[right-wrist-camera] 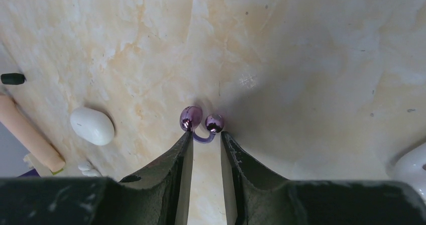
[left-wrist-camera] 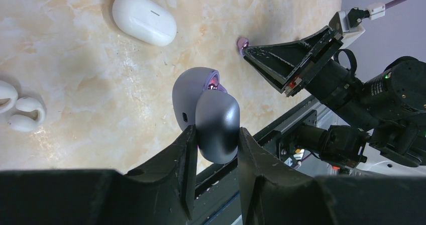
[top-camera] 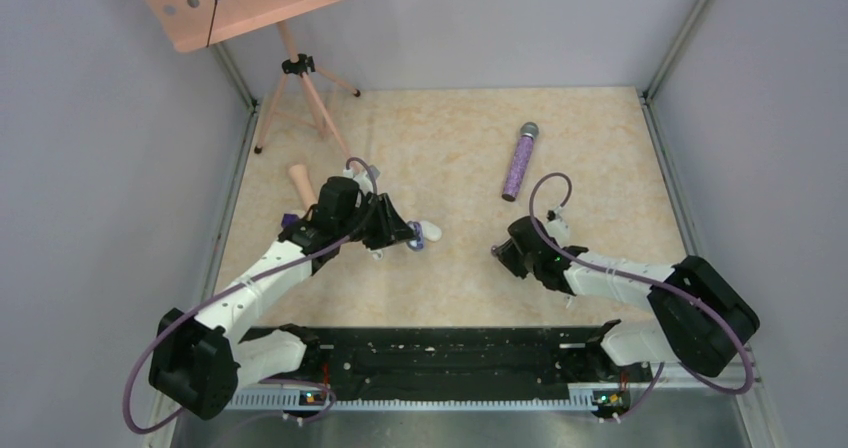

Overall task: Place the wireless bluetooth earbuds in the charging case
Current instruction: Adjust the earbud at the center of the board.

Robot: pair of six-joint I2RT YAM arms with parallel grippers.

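Note:
My left gripper (left-wrist-camera: pixel 216 130) is shut on a dark grey-purple charging case (left-wrist-camera: pixel 187 95), held open above the table. One purple earbud (left-wrist-camera: pixel 214 83) sits inside it. The gripper also shows in the top view (top-camera: pixel 400 236). My right gripper (right-wrist-camera: pixel 205 133) is down at the table, with narrow jaws part open at the thin bridge of a second purple earbud (right-wrist-camera: pixel 202 121). Its two glossy beads stick out past the fingertips. This gripper also shows in the top view (top-camera: pixel 497 253) and in the left wrist view (left-wrist-camera: pixel 281 59), a short way right of the case.
A shut white case (left-wrist-camera: pixel 144 18) and a pair of white earbuds (left-wrist-camera: pixel 15 107) lie near the left gripper. Another white object (right-wrist-camera: pixel 409 167) lies right of the right gripper. A purple glitter microphone (top-camera: pixel 520 160) lies further back. A pink stand (top-camera: pixel 290 78) is at the back left.

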